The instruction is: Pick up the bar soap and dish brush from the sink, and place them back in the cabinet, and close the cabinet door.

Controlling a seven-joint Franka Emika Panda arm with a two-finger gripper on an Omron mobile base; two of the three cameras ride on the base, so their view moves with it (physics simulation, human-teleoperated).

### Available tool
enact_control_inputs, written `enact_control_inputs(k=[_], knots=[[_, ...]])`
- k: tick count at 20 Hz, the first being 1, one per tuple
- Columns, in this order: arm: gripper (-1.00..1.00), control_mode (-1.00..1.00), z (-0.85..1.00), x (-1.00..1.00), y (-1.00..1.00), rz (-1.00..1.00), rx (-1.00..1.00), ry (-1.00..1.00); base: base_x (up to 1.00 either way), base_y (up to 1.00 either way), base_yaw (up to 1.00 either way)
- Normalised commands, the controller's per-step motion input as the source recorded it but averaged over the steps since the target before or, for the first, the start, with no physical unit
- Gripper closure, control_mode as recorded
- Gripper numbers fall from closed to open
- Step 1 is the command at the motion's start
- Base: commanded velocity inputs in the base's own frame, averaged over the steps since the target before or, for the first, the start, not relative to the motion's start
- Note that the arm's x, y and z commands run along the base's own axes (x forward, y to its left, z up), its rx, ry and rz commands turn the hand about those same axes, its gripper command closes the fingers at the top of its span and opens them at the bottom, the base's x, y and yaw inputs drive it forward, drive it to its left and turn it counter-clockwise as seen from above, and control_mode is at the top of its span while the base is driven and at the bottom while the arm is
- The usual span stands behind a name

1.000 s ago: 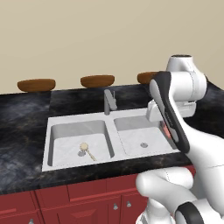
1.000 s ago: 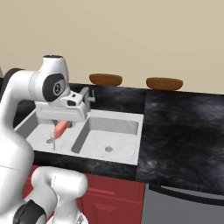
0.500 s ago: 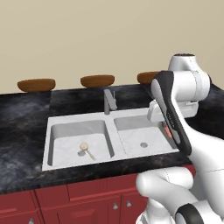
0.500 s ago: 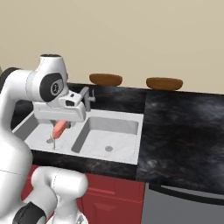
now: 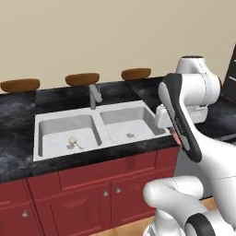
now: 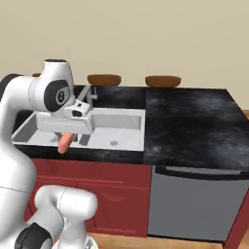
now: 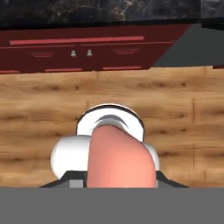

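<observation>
The end effector (image 6: 64, 144) is pinching the bar soap (image 6: 64, 142), which hangs down from it in front of the sink (image 6: 127, 136), just past the front edge of the black counter (image 6: 189, 121). In the hand view the salmon block (image 7: 120, 159) sits between the fingers and below it there is the wooden floor (image 7: 175, 100), so the soap is already lifted out of the basin and is in the air, not above the sink any more.

The dish brush (image 5: 73, 141) lies on the bottom of the basin that is further from the arm, with its round head near the drain (image 5: 69, 146). The faucet (image 5: 94, 95) stands behind the sink at the middle.

I judge that the step in hand is the carrying of the soap away from the sink toward the cabinet. A dark edge (image 5: 229, 73) shows well to the side of the sink, beyond the arm, but I cannot tell if it is the cabinet.

The next move calls for lifting the soap up and turning it toward the open cabinet, keeping the grip firm because the block is smooth and held only at one end, then placing it on the shelf. After this, the brush waits in the sink, and the door must be closed at the end
</observation>
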Motion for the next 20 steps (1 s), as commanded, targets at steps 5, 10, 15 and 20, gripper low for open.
enact_control_inputs(k=[5, 10, 15, 20], knots=[[1.00, 1.00, 0.00, 0.00, 0.00, 0.00, 0.00, 0.00, -0.36, -0.18, -0.44], [1.00, 1.00, 0.00, 0.00, 0.00, 0.00, 0.00, 0.00, -0.03, -0.21, -0.54], [1.00, 1.00, 0.00, 0.00, 0.00, 0.00, 0.00, 0.00, 0.00, -0.21, -0.58], [1.00, 1.00, 0.00, 0.00, 0.00, 0.00, 0.00, 0.00, 0.00, -0.12, -0.58]])
